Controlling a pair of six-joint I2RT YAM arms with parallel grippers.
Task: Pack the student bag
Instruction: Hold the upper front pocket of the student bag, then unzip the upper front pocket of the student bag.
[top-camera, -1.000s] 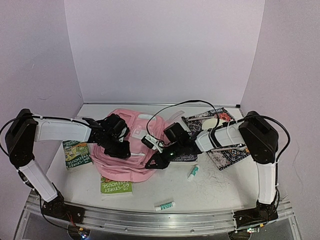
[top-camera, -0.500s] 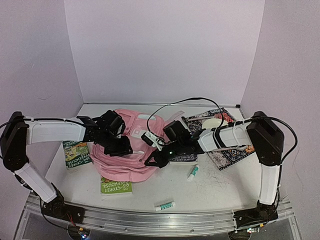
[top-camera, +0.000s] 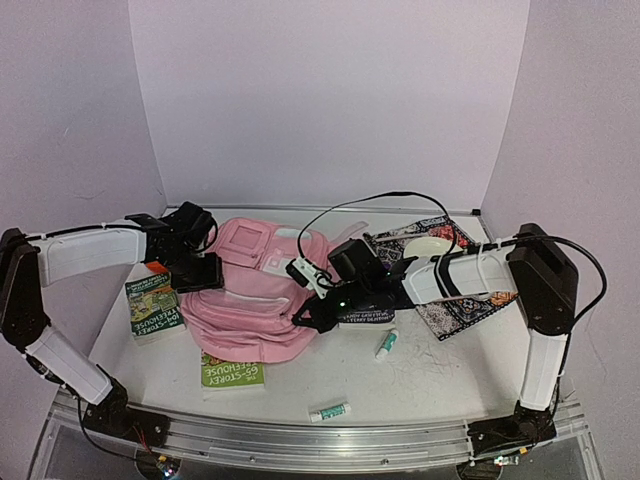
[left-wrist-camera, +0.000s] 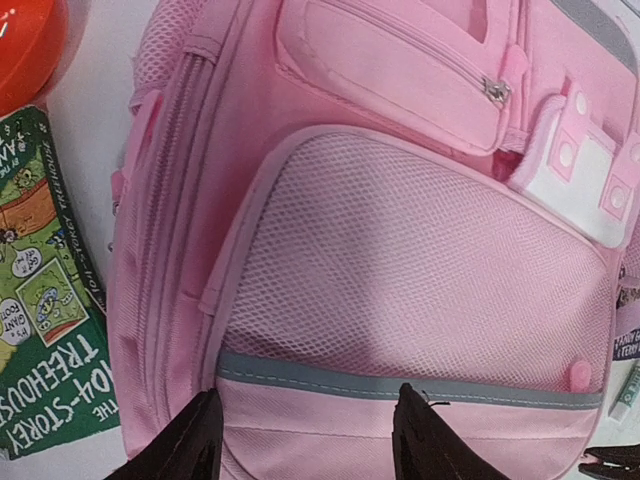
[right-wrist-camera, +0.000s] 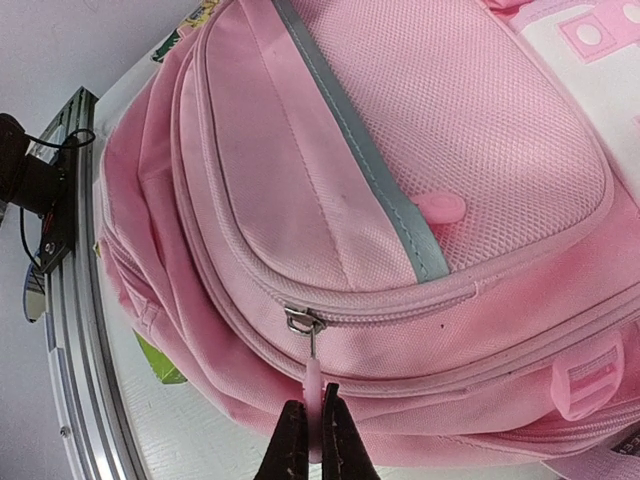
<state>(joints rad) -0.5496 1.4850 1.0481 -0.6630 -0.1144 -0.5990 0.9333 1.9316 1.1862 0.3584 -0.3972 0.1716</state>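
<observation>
The student bag (top-camera: 255, 305) is lying flat on the white table (top-camera: 440, 375), left of centre between the two arms, with its front pockets facing up. It is showing as a soft, rounded bulk of pink fabric, smooth woven cloth at the sides and fine mesh over the large front pocket (left-wrist-camera: 420, 260). A narrow grey strip (left-wrist-camera: 400, 380) is running across the bottom of that mesh, and a small white rectangular patch (left-wrist-camera: 592, 175) with pink studs is sitting beside the upper zip pocket.

The right gripper (right-wrist-camera: 311, 440) is pressing its dark jaws together on the slim pink zip pull (right-wrist-camera: 315, 385), which is hanging from a metal slider (right-wrist-camera: 303, 320) on the curved zip line of the lower pocket. An elongated pink pull tab is lying on the mesh just above the grey strip.

The left gripper (left-wrist-camera: 310, 445) is hovering over the bag's left part with its jaws spread and nothing between them.

A glossy green paperback (left-wrist-camera: 45, 330) is lying just beside the bag's left edge, and a rounded orange object (left-wrist-camera: 25, 40) is showing at the corner beyond it. A second green book (top-camera: 232, 370) is sticking out from under the bag's near edge.
</observation>
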